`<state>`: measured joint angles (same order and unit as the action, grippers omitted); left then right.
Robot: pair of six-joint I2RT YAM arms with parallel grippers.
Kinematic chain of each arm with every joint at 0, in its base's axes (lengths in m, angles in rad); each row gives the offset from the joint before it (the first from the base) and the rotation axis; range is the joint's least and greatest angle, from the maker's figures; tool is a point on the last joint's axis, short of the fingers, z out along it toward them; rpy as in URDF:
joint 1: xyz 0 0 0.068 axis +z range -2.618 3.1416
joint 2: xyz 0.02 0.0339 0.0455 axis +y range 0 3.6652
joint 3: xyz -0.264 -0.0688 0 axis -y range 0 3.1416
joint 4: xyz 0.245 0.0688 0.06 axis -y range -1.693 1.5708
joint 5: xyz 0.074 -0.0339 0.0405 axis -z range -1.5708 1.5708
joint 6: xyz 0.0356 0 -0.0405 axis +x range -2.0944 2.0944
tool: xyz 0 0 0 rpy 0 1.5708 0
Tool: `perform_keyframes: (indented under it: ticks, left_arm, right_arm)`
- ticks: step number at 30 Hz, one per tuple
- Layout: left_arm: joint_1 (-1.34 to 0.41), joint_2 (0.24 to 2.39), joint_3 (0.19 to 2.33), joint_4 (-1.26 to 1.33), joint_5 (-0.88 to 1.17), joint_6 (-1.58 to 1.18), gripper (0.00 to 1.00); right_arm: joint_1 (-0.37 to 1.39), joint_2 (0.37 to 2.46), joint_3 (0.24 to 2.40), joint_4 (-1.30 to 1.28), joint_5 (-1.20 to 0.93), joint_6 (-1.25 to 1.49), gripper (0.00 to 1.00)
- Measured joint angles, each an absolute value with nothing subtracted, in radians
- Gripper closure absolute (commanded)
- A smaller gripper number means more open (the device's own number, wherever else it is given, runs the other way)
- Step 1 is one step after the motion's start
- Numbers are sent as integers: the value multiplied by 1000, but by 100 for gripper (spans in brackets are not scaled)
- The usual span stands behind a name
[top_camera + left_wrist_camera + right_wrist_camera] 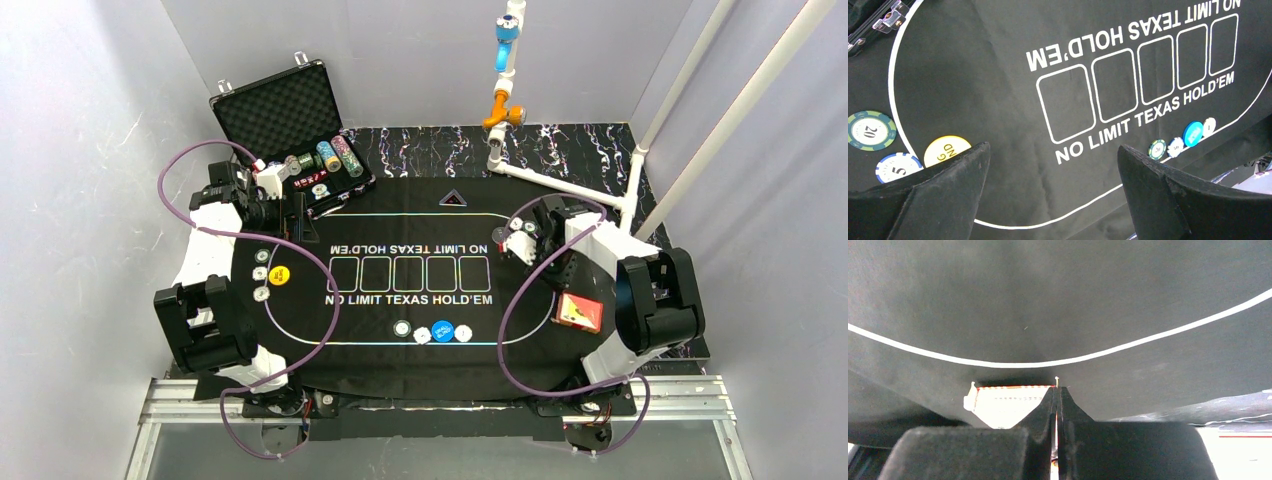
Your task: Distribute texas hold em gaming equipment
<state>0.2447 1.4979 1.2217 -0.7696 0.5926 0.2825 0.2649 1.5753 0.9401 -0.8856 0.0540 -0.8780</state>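
Right end effector (1057,390) shut on nothing, near the red card box.

Its fingers are pressed tight together, and no card sits in the seam. The white shape with red trim is the card box lying beyond them. I judge this to be the card-box step. Next, the card box needs shifting. The red card box lies on the mat beside the right arm. The left end effector (1053,150) hangs wide apart and holds nothing, over the mat's left end near a yellow button (946,150), a 20 chip (870,130) and a 5 chip (898,166). More chips (335,155) stand in the open case (275,110) at the tabletop's far left.
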Motion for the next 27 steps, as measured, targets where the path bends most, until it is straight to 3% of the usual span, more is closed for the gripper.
perform_keyframes:
  ticks: [2,4,5,7,15,27]
  left_arm:
    - [245,1498,1222,-770,594,279,2]
    - [245,1498,1222,-769,595,277,2]
    - [245,1498,1222,-769,595,276,2]
    - [245,1498,1222,-768,595,276,2]
    - [245,1496,1222,-767,604,277,2]
    - [245,1489,1218,-767,622,276,2]
  right_arm:
    - [269,1592,987,-881,32,-865,97]
    - [274,1619,1038,-872,7,-851,51]
    - [278,1635,1061,-868,-4,-839,32]
    - [282,1663,1104,-868,-27,-822,5]
    - [282,1632,1138,-884,-42,-816,2]
    - [281,1533,923,-882,63,-881,2]
